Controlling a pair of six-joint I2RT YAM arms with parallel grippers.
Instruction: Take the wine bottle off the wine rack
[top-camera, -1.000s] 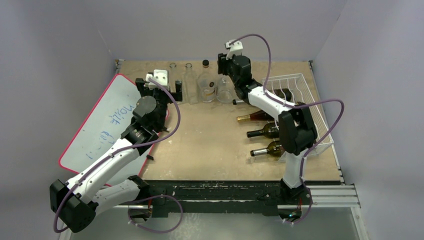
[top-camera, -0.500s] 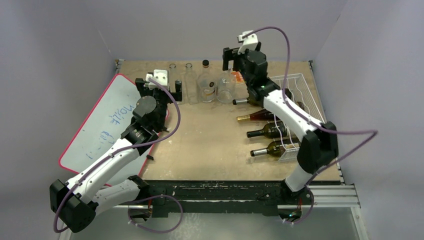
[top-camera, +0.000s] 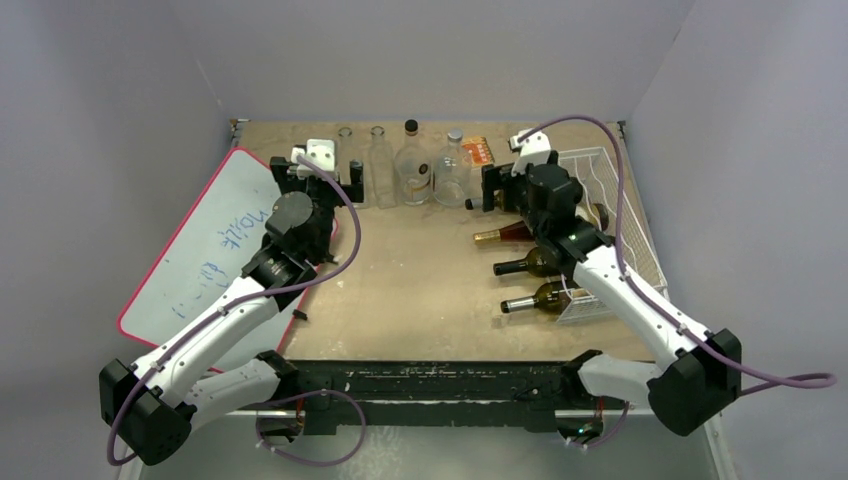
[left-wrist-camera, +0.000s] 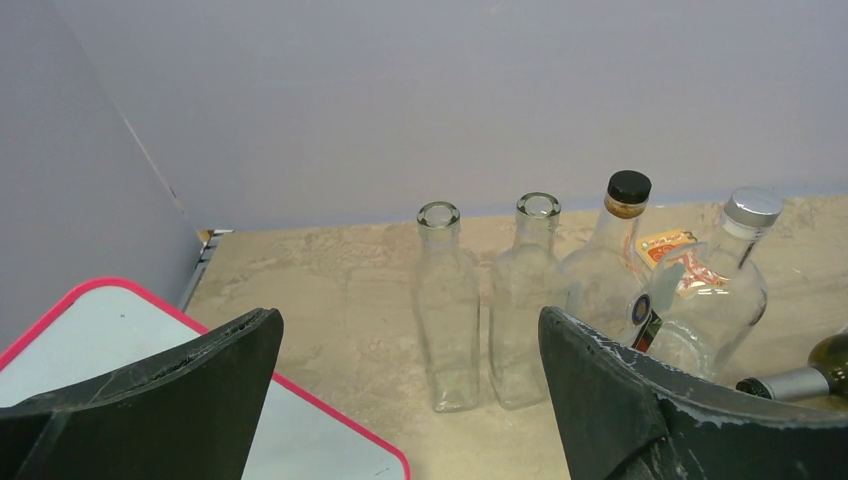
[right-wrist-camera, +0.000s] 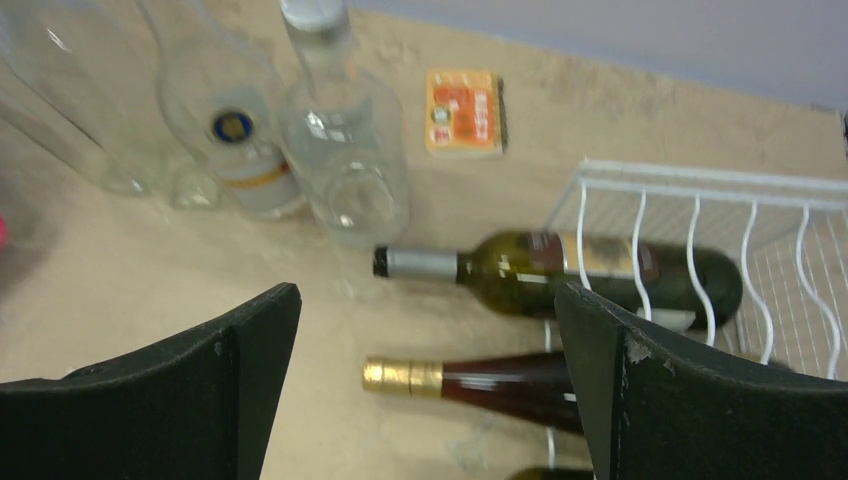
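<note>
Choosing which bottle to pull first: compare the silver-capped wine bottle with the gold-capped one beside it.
The silver-capped bottle has olive-green glass; the gold-capped bottle looks dark reddish. The silver-capped one lies farther back, the gold-capped one nearer the front. Both lie on their sides in the wine rack, necks poking out.

Four wine bottles (top-camera: 535, 263) (necks leftward) lie on the white wine rack (right-wrist-camera: 690, 178).

A tan, speckled counter (top-camera: 420, 300) fills the middle of the scene. Plain pale grey-lilac walls close it in: a back wall (top-camera: 430, 50) behind the counter, and a left wall (top-camera: 90, 150) and a right wall (top-camera: 760, 150) at its sides. A ribbed metal rail (top-camera: 665, 390) runs along the counter's near edge. The light is soft and even.
</note>
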